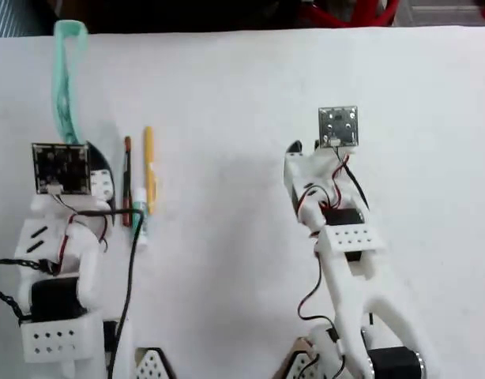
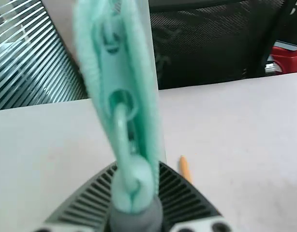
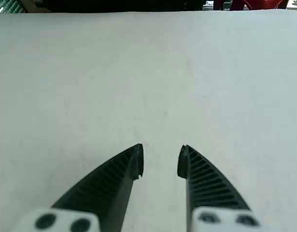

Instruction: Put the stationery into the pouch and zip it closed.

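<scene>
1. Nearest the arm bases, a white stick w/ green band (image 1: 139, 221) lay on the table (image 1: 227, 95), just beside the L arm, on the side toward the R arm.
2. A bit farther out were a thin brown pencil (image 1: 127, 178) and a yellow pen (image 1: 149, 167). They lay side by side, approx parallel, lengthwise away from the arms. Their near ends flanked the white stick's far end; couldn't tell if they touched.
3. L gripper (image 2: 137, 166) was clenched on the near end of the mint-green pouch (image 1: 69, 79), ribbed fingers on both sides of it.
4. The pouch stood on edge, not flat, and stretched from the L gripper toward the table's far edge. Its zip side faced the wrist cam, w/ the pull ring (image 2: 122, 102) hanging down. Zip open or closed: couldn't tell.
5. R gripper (image 3: 160, 159) sat well apart from the pouch and stationery, low over the table, fingers released w/ a clear gap btw the tips.
6. Past the far edge were a black mesh chair (image 2: 211, 43), window blinds (image 2: 27, 53) and a red object (image 2: 286, 58).
</scene>
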You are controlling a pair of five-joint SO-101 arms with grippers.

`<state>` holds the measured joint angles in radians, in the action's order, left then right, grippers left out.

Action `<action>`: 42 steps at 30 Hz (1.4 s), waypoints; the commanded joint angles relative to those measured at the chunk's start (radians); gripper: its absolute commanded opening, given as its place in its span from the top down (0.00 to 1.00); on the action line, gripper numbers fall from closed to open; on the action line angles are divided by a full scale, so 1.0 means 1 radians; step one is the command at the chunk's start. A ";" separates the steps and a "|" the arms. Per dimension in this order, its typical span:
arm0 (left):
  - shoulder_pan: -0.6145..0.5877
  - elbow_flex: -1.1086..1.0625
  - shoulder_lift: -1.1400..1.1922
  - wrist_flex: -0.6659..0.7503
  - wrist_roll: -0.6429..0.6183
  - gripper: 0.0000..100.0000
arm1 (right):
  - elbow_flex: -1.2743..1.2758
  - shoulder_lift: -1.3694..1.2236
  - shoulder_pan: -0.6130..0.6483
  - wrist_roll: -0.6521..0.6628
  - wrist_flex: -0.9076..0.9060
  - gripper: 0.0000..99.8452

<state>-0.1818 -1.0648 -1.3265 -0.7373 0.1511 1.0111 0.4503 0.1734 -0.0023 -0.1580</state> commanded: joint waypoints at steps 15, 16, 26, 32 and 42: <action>-0.231 0.087 -0.530 -0.330 0.069 0.98 | -0.043 -0.002 0.203 0.107 -0.022 0.87; -0.237 0.097 -0.515 -0.342 0.083 0.98 | -0.048 -0.002 0.252 0.184 -0.054 0.87; -0.334 0.080 -0.478 -0.462 -0.018 0.98 | -0.713 -0.297 0.506 0.100 -0.553 0.93; -0.501 0.075 -0.478 -0.439 -0.058 0.98 | -1.129 -0.657 0.576 -0.086 -0.759 0.84; -0.615 -0.149 -0.478 -0.295 -0.169 0.98 | -1.476 -1.035 0.579 -0.321 -0.786 0.82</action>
<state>-0.7879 -1.1922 -1.8021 -1.0978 0.0069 -0.3544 -0.5531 0.7442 -0.3092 -0.9406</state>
